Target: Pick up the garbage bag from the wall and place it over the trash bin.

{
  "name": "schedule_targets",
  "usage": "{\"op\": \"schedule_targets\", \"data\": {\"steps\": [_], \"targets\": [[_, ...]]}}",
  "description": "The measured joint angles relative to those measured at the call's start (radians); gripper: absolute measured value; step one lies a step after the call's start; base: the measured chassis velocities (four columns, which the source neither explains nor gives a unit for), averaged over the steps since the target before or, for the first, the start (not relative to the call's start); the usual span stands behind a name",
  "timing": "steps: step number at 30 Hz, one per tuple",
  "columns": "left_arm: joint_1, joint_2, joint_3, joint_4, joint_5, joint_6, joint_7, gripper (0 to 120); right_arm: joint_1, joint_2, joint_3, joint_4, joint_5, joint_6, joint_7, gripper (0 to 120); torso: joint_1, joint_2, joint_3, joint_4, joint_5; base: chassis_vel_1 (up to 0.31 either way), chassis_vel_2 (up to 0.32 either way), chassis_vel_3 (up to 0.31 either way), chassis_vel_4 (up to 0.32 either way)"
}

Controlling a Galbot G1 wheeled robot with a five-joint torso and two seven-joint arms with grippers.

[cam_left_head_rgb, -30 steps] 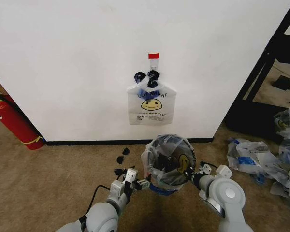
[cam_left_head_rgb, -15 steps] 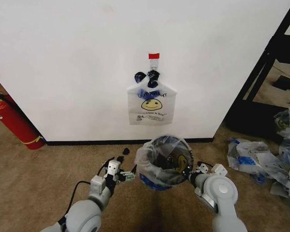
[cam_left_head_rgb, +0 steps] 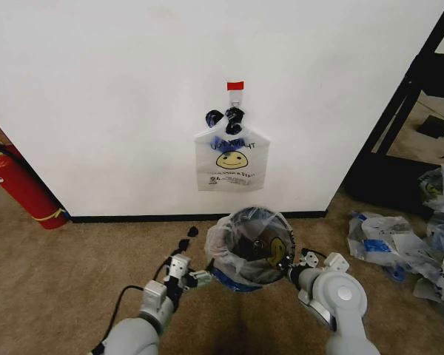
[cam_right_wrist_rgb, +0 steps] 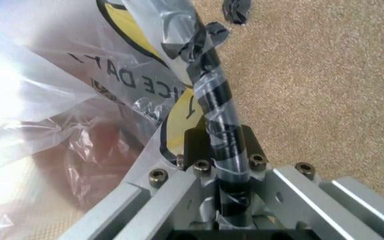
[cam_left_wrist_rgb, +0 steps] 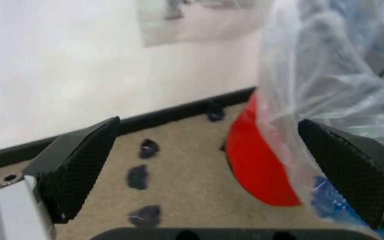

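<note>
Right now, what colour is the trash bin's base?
Red, below the garbage bag; the trash bin shows it best in the left wrist view.

Garbage bag: thin glossy crinkled plastic. Carpet: rough matt pile. Wall: smooth matt.

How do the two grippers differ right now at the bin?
The right gripper is shut on the trash bin rim and the garbage bag film over it; the left gripper is open, its pads spread with nothing between them. The right gripper touches the bin's right side; the left gripper sits beside the bin's left side, apart from the bag. Both are low over the carpet, level with the bin.
</note>
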Motion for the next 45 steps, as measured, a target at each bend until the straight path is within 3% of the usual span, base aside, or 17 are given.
{"op": "schedule_targets", "data": {"steps": [5,10,33,38,45], "targets": [[0.115,0.016,-0.151,-0.055,-0.004,-0.021,0.002,100,0.044,0.0,-0.017,-0.061,-0.009,0.004,0.01,0,0.0,0.0,0.0,0.0003,0.0001,0.0,0.0,0.0,0.0],[0.139,0.012,-0.186,-0.072,-0.007,-0.025,0.001,100,0.075,-0.001,-0.036,-0.107,-0.023,0.004,0.012,0,0.0,0.0,0.0,0.0,0.0,0.0,0.0,0.0,0.0],[0.043,-0.014,-0.122,-0.113,-0.043,0.054,-0.028,100,0.106,-0.001,-0.071,-0.235,-0.055,-0.002,-0.028,0,0.0,0.0,0.0,-0.0008,-0.0009,0.0,0.0,0.0,0.0],[0.043,-0.017,-0.125,-0.111,-0.045,0.054,-0.028,100,0.1,-0.001,-0.083,-0.241,-0.075,-0.003,-0.032,0,0.0,0.0,0.0,0.0008,0.0005,0.0,0.0,0.0,0.0],[0.039,-0.022,-0.12,-0.108,-0.045,0.054,-0.027,100,0.087,-0.001,-0.097,-0.22,-0.099,-0.004,-0.04,16,0.0,0.0,0.0,0.0003,0.0006,0.0,0.0,0.0,0.0]]}}
